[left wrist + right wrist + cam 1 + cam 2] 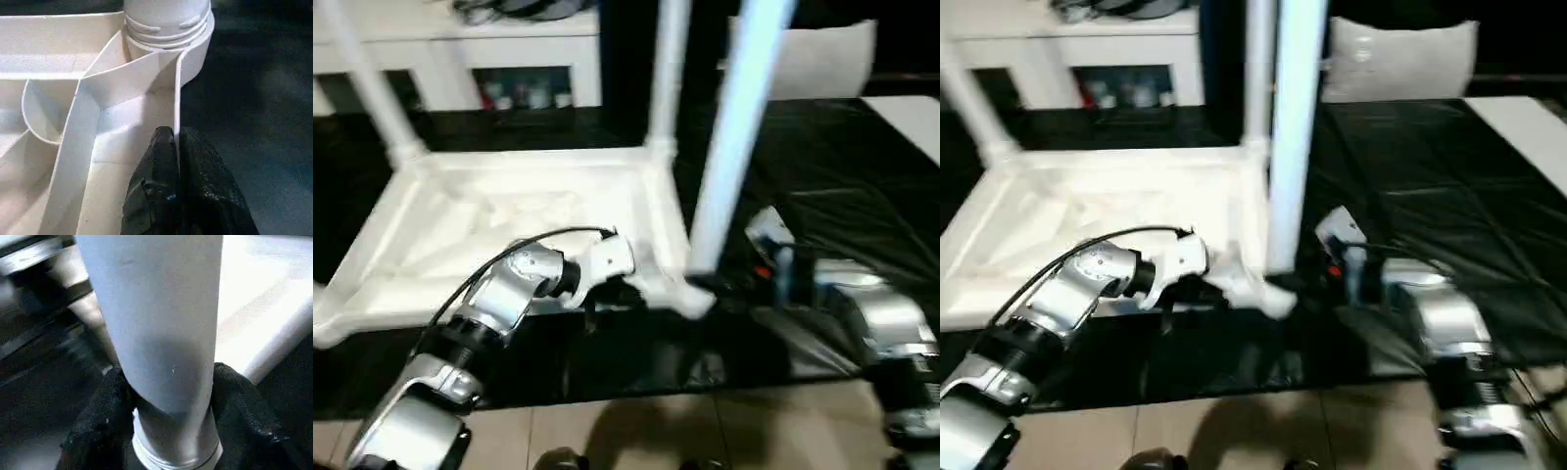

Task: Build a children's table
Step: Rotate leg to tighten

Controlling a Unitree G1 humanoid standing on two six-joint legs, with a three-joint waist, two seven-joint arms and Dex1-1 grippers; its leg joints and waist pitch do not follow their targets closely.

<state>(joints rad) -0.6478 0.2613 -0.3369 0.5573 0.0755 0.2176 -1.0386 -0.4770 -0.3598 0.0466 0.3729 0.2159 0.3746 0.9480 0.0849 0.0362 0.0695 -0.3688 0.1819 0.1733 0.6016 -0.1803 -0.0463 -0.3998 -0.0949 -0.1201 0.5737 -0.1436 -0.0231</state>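
1. Upturned children's table (509,211) on the black counter (832,176), ribs up, legs cut off above.
2. Left claw (175,147) pinched together on the table's rim.
3. Right claw (168,431) clamped round the near leg (734,137), fingertips hidden behind it.
4. Blurred white cabinet (509,44) behind.

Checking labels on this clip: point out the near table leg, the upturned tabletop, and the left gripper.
Near table leg (732,127), left eye view, mid-shaft.
Tabletop (460,230), left eye view, ribbed underside.
Left gripper (176,147), left wrist view, fingertips pinching the tabletop's rim.
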